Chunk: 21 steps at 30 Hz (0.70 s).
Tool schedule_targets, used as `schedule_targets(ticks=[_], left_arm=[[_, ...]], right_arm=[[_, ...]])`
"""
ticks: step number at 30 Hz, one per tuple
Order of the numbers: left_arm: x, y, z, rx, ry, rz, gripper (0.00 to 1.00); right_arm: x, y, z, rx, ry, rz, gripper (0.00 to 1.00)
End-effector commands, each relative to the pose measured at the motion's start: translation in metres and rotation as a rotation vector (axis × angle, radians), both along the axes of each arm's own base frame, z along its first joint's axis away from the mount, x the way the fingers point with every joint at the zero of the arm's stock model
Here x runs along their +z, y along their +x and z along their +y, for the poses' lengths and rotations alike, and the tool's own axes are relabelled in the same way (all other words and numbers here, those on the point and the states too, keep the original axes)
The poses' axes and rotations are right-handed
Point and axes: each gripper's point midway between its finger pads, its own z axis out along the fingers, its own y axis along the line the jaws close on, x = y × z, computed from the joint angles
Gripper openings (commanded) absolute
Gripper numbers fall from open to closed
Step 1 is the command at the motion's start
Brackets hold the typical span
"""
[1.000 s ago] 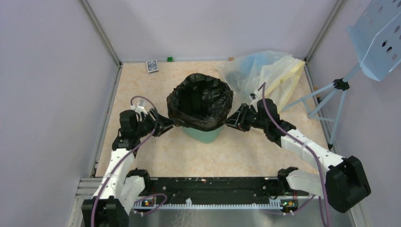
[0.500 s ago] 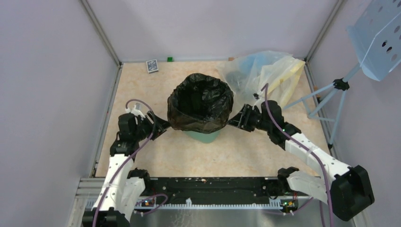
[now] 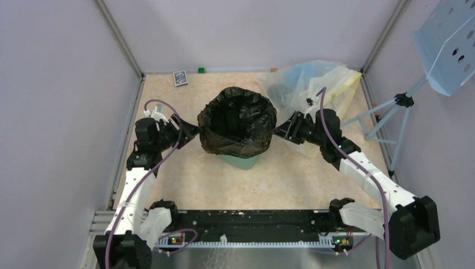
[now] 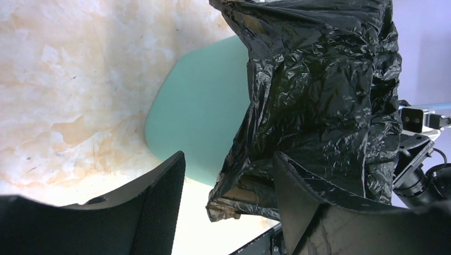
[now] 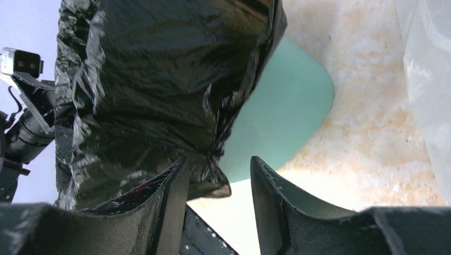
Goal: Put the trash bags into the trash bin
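The black trash bag is draped over the mint-green trash bin, its mouth open and its skirt covering the rim and most of the sides. My left gripper is at the bin's left side and my right gripper at its right side. In the left wrist view the left gripper is open, and the bag hangs its loose hem between the fingers, unpinched, beside the bin. The right gripper is also open, with the bag's hem by its left finger and the bin behind.
Clear and yellowish plastic bags are piled at the back right, just behind my right arm. A small card box and a green cube lie by the back wall. A light-blue stand on a tripod is at the right. Walls enclose the table.
Both grippers have opened wider and let the bag's hem go. Both have moved away from me along the bin's sides. The bag stays draped over the bin.
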Motion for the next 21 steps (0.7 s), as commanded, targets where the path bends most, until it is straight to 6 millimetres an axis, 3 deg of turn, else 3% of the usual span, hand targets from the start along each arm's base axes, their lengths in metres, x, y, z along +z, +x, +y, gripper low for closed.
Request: schedule_targets(ticks=[1, 6, 10, 14, 21], left_arm=[[0.022, 0.020, -0.004, -0.028, -0.033, -0.104, 0.65], [0.010, 0.035, -0.004, -0.034, -0.031, -0.094, 0.62], [-0.013, 0.043, 0.000, -0.026, -0.003, -0.044, 0.53], [-0.042, 0.040, 0.000, -0.019, -0.010, 0.017, 0.45], [-0.081, 0.024, -0.006, -0.061, -0.039, 0.091, 0.46]], right_arm=[[0.024, 0.018, 0.004, 0.009, 0.021, -0.091, 0.46], [0.005, 0.026, 0.010, 0.027, 0.008, -0.060, 0.45], [-0.017, 0.027, 0.012, 0.040, -0.006, -0.015, 0.39], [-0.037, 0.025, 0.011, 0.038, -0.021, 0.016, 0.34], [-0.050, 0.024, 0.006, 0.039, -0.054, 0.040, 0.32]])
